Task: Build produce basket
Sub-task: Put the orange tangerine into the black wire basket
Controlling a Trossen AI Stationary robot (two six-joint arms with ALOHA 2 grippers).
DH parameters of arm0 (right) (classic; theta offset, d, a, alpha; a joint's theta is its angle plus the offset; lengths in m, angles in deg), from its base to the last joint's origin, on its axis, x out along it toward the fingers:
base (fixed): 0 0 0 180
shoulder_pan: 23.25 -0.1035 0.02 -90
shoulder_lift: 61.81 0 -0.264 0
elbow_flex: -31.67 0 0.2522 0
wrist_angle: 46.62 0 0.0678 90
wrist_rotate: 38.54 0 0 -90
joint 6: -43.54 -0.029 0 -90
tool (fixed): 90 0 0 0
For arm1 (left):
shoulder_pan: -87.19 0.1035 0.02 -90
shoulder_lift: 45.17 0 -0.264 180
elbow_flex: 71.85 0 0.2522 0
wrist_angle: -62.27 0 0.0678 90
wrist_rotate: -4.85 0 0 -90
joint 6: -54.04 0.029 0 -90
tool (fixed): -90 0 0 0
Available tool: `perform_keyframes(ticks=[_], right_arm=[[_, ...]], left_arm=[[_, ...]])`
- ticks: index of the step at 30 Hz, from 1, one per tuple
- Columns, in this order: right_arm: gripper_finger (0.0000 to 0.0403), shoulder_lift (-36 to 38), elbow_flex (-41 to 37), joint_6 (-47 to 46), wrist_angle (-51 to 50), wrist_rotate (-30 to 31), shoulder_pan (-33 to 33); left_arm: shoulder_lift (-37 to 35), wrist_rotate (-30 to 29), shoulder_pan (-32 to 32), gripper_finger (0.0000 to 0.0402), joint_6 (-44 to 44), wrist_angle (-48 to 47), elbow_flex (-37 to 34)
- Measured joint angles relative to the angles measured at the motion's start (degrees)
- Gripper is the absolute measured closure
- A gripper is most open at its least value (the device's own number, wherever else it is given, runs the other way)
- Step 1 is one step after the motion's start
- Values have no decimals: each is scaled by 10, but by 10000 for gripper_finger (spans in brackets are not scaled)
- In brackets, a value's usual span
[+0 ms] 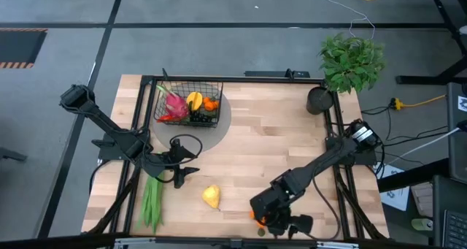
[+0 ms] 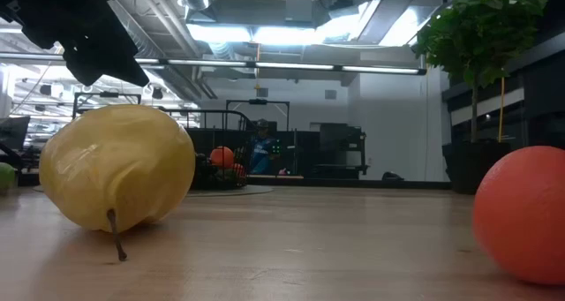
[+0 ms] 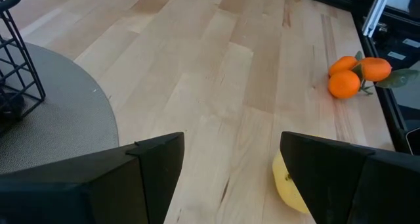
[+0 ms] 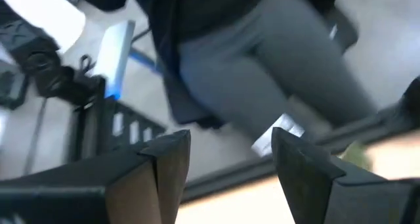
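Note:
The black wire basket [image 1: 188,106] stands on a round grey mat [image 1: 219,128] at the far left. It holds a pink dragon fruit [image 1: 174,103], a yellow pepper [image 1: 194,100], an orange and dark grapes. A yellow pear [image 1: 211,196] lies on its side on the table. Long green beans [image 1: 152,201] lie near the left front. Oranges [image 3: 354,76] with leaves lie at the front, half under my right arm [image 1: 253,215]. My left gripper [image 1: 182,174] is open and empty, between mat and pear [image 3: 289,181]. My right gripper [image 4: 230,168] is open and empty at the near edge, beside the oranges.
A leafy potted plant [image 1: 352,59] stands at the far right corner. A black frame [image 1: 233,79] runs round the table. A person in grey trousers [image 4: 262,66] stands beyond the near edge. Bare wood lies in the table's middle [image 1: 277,139].

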Motion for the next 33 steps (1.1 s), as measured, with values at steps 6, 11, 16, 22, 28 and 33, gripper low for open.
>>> perform_keyframes(ticks=[6,11,16,22,28,33], right_arm=[[202,0,-124,-56,220,-118,31],[202,0,-216,-147,366,-150,54],[202,0,-248,-150,411,-145,87],[202,0,-270,-192,408,-75,111],[202,0,-276,-215,407,-67,89],[202,0,-277,-244,375,-28,79]], left_arm=[[0,0,0,159,0,0,0],[0,0,0,159,0,0,0],[0,0,0,159,-1,1,0],[0,0,0,159,-1,1,0],[0,0,0,159,-1,1,0],[0,0,0,159,-2,1,0]])
